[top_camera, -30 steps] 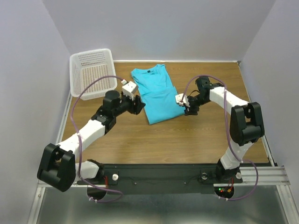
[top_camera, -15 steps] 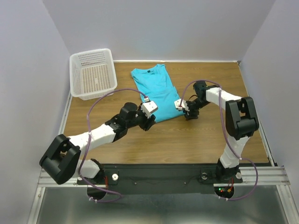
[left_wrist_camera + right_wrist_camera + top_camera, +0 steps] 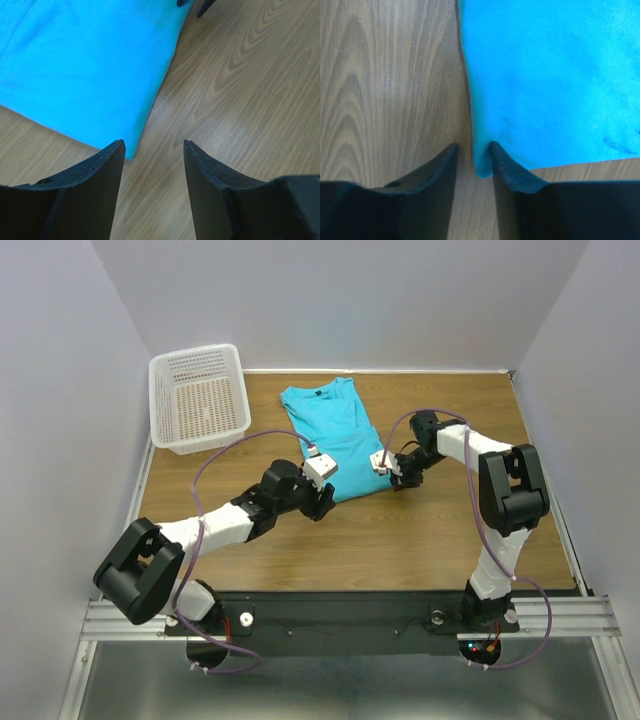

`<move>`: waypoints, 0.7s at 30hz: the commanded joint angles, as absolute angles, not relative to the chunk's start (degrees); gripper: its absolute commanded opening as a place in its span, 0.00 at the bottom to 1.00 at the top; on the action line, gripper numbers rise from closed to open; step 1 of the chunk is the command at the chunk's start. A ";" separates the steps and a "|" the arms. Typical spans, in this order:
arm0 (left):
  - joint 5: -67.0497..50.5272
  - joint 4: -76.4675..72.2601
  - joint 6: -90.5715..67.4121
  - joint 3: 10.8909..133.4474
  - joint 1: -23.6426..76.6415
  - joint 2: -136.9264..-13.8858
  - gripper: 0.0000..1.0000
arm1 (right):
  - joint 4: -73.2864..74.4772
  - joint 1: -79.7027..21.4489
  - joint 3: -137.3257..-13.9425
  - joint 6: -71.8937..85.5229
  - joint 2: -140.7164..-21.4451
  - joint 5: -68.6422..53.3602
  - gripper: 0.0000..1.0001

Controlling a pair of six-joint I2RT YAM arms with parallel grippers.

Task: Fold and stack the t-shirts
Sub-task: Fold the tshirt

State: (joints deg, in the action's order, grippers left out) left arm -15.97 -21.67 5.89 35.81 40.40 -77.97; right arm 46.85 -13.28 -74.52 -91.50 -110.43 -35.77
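1. Turquoise cloth marks the t-shirt (image 3: pixel 335 435), which lies as a long, narrow, lengthwise-folded strip toward the back middle of the wooden table (image 3: pixel 430 530). Its collar is at the far end and its hem faces the arms. The white mesh basket (image 3: pixel 200 400) stands well apart at the far left corner.
2. The left gripper (image 3: pixel 322 505) has swung away from the shirt's left edge near the basket and now sits at the near left hem corner. Its jaws are spread with the tip of the cloth corner and bare wood between them. The cloth corner lies just beside the finger on the left of the wrist view.
3. The right gripper (image 3: pixel 397 480) has stayed at the near right hem corner, but its jaws have drawn in sharply. The corner sits in the narrow gap between them, and I cannot tell whether the cloth is truly pinched yet.
4. Judging from this, both arms are lining up on the hem corners, probably to carry the hem up toward the collar.
5. The right side is ahead, and the left gripper has yet to move onto its corner and close.
6. Only one shirt shows, so stacking is not yet begun.
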 commanded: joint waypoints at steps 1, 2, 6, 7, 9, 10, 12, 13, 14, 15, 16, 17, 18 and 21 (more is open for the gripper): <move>-16.26 -24.96 0.18 36.47 40.43 -76.82 0.62 | 45.97 -13.89 -74.27 -90.62 -111.71 -34.19 0.32; -16.09 -25.31 -1.30 36.30 40.43 -76.90 0.62 | 45.79 -13.80 -74.09 -90.18 -111.80 -34.10 0.28; -16.61 -24.36 -5.87 36.38 40.43 -78.65 0.62 | 44.04 -13.80 -72.69 -87.81 -110.92 -33.23 0.11; -16.61 -23.48 -7.02 36.82 40.43 -79.27 0.62 | 43.77 -13.80 -72.25 -87.54 -110.48 -32.96 0.08; -16.79 -22.16 -11.31 37.70 40.43 -80.85 0.62 | 43.25 -13.80 -71.55 -86.67 -109.17 -32.78 0.01; -17.05 -22.32 -12.99 37.44 40.43 -81.21 0.62 | 43.07 -13.80 -70.67 -86.23 -108.73 -32.87 0.01; -16.79 -23.46 -15.89 36.22 40.43 -81.82 0.62 | 43.07 -13.80 -69.96 -85.35 -107.93 -32.96 0.01; -16.53 -23.55 -17.65 35.78 40.52 -82.09 0.62 | 43.07 -13.71 -69.61 -85.08 -107.49 -32.96 0.01; -16.18 -23.73 -20.80 35.60 40.43 -82.52 0.62 | 42.98 -13.80 -68.91 -84.73 -106.88 -32.87 0.01; -16.43 -24.34 -24.05 35.33 40.43 -83.66 0.61 | 42.89 -13.80 -68.65 -84.12 -106.61 -32.87 0.01; -16.44 -24.61 -24.08 35.16 40.43 -84.19 0.61 | 42.89 -13.80 -68.47 -83.85 -106.35 -32.87 0.01; -15.22 -24.61 -27.30 35.07 40.43 -84.72 0.61 | 42.89 -13.71 -68.21 -83.76 -106.26 -32.96 0.01; -14.25 -24.87 -28.46 34.81 40.43 -85.25 0.61 | 42.72 -13.71 -67.68 -83.67 -105.82 -33.13 0.01; -10.20 -25.22 -32.68 33.84 39.21 -84.56 0.60 | 42.37 -13.80 -67.06 -82.80 -105.29 -33.14 0.01</move>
